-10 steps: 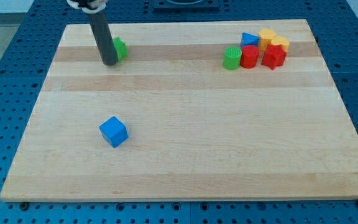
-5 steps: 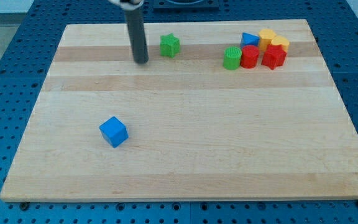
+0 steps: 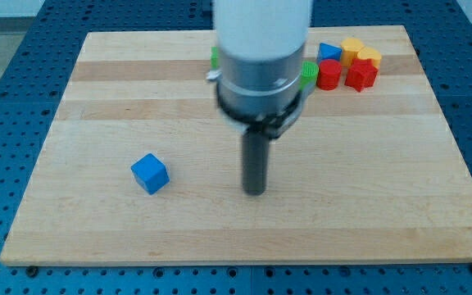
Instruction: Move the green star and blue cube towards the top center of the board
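The blue cube (image 3: 150, 173) sits at the lower left of the wooden board (image 3: 97, 106). The green star (image 3: 215, 56) is near the view's top centre, almost fully hidden behind my arm; only a green sliver shows. My tip (image 3: 255, 192) rests on the board to the right of the blue cube, well apart from it and far below the star.
A cluster at the view's top right holds a green cylinder (image 3: 310, 72), partly hidden by my arm, a red cylinder (image 3: 329, 74), a red block (image 3: 361, 74), a blue triangle (image 3: 328, 51) and two yellow blocks (image 3: 360, 51).
The green star was pushed right along the top from the left side to near centre. My tip then swung down to the board's lower middle, right of the blue cube.
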Robot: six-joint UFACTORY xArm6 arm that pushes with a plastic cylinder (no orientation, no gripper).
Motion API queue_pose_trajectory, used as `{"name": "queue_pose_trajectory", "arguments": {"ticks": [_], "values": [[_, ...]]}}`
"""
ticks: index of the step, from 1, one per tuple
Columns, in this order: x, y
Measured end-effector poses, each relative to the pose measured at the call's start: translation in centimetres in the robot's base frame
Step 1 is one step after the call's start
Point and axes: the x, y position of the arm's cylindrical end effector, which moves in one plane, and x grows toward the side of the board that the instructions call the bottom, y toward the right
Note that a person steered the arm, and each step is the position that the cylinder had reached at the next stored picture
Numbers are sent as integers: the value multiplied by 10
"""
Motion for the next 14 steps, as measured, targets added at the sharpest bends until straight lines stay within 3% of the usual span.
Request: {"name": "queue_pose_trajectory", "arguments": {"ticks": [2, 3, 4, 5, 6, 7, 8, 9, 11, 12, 13, 14], "values": [[0, -103], [2, -124], [-75, -143], [-77, -120], [-136, -113], [-125, -138], [-140, -206], [-172, -159], [-123, -139], [-145, -98], [-200, -111], [-211, -108]]}}
